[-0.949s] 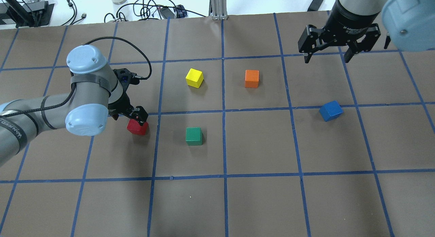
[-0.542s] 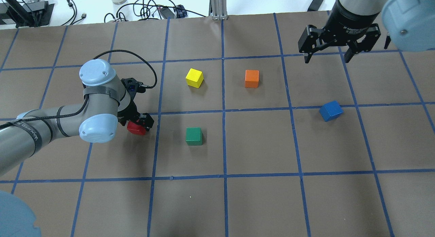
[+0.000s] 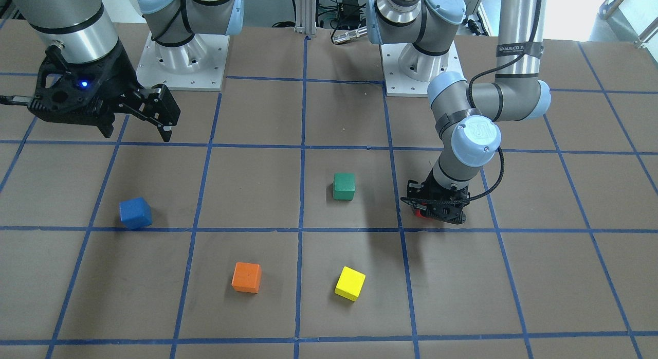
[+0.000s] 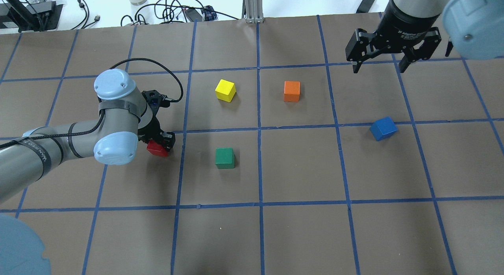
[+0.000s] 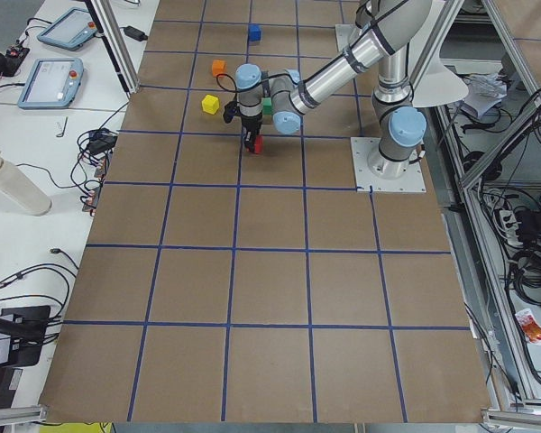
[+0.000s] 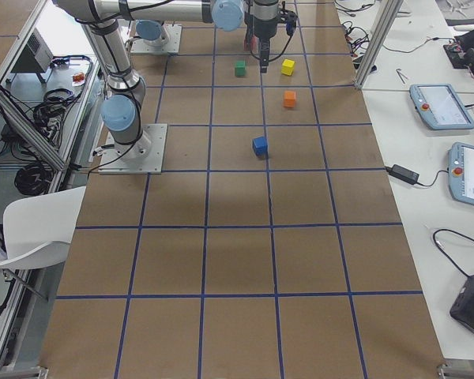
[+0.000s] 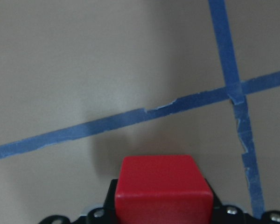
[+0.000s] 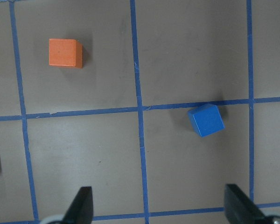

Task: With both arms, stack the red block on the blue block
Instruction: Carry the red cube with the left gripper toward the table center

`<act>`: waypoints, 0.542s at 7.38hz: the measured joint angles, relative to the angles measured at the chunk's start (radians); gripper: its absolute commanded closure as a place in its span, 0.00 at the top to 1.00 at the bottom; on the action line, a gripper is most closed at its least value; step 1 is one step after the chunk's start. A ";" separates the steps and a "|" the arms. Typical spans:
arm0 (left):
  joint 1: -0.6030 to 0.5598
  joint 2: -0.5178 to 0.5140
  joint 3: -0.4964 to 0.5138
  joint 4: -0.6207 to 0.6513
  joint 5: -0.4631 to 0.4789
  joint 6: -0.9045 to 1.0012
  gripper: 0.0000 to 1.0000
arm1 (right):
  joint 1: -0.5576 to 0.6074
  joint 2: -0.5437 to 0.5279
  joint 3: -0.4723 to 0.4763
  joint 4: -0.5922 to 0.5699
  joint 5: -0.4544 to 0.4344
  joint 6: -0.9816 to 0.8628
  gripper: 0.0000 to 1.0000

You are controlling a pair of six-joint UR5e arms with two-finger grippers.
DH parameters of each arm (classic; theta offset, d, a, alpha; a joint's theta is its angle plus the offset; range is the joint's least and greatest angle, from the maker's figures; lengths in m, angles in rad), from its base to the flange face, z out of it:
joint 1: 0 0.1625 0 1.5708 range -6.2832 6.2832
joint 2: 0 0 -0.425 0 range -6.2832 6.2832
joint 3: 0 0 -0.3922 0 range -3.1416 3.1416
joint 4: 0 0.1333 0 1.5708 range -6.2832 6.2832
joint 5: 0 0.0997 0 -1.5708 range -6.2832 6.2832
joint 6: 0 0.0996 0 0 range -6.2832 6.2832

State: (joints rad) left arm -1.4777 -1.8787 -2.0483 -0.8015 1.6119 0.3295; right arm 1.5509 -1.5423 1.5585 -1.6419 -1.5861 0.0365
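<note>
The red block [image 4: 156, 149] sits at the table's left, mostly covered by my left gripper [image 4: 159, 143], which is down over it with its fingers shut on the block's sides. The left wrist view shows the red block [image 7: 161, 191] held between the black fingers. In the front-facing view only a red sliver [image 3: 419, 212] shows under the left gripper [image 3: 437, 211]. The blue block [image 4: 383, 128] lies alone at the right, turned slightly askew. My right gripper [image 4: 378, 66] hangs open and empty above the table, beyond the blue block [image 8: 206, 120].
A green cube [image 4: 225, 157] sits just right of the red block. A yellow cube [image 4: 225, 90] and an orange cube [image 4: 291, 91] sit farther back, near the middle. Blue tape lines grid the brown table. Cables lie past the far edge.
My left arm lowered its gripper over the red block, and its fingers drew in on the block. The right arm and the blue block have not moved.
</note>
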 measured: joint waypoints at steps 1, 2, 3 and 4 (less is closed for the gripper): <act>-0.032 -0.004 0.047 -0.023 -0.007 -0.062 0.03 | -0.001 0.001 0.000 0.001 0.000 -0.001 1.00; -0.087 -0.018 0.127 -0.073 -0.021 -0.156 0.03 | -0.005 0.001 0.000 0.001 0.000 -0.001 1.00; -0.153 -0.045 0.229 -0.135 -0.042 -0.263 0.04 | -0.013 0.002 0.000 0.002 0.000 -0.002 1.00; -0.221 -0.088 0.332 -0.179 -0.073 -0.369 0.04 | -0.025 0.002 0.000 0.002 0.001 -0.002 1.00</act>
State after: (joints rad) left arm -1.6989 -1.9664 -1.7166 -0.9810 1.5392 -0.0392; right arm 1.5255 -1.5405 1.5585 -1.6395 -1.5854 0.0343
